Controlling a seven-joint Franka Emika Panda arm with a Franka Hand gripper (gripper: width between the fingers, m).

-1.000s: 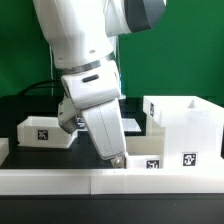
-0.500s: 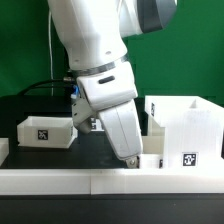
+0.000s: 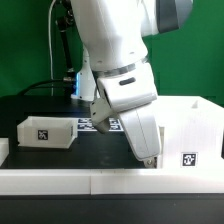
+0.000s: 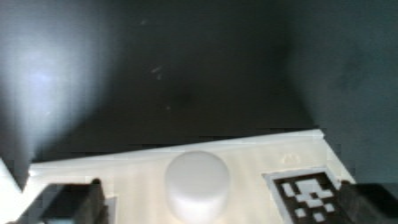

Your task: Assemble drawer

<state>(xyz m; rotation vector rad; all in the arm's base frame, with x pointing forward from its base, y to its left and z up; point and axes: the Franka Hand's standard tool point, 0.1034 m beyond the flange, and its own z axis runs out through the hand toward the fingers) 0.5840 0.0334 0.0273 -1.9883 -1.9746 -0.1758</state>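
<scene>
As only your wrist view shows, fingers (image 4: 61, 203): apart, at a tagged white part (image 4: 254, 162).
Tray (image 3: 45, 131): exterior view only, nine o'clock of box shell (image 3: 196, 120).

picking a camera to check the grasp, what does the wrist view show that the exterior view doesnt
Only the wrist view: a rounded knob on a white tagged part, seen close up, with the fingers spread wide to either side of it.

Only the exterior view: the arm, a tray on the exterior view's left, the shell on its right, and the wall in front. The arm hides the knob here.

Both: the black table and the gripper, low over the white part.
</scene>
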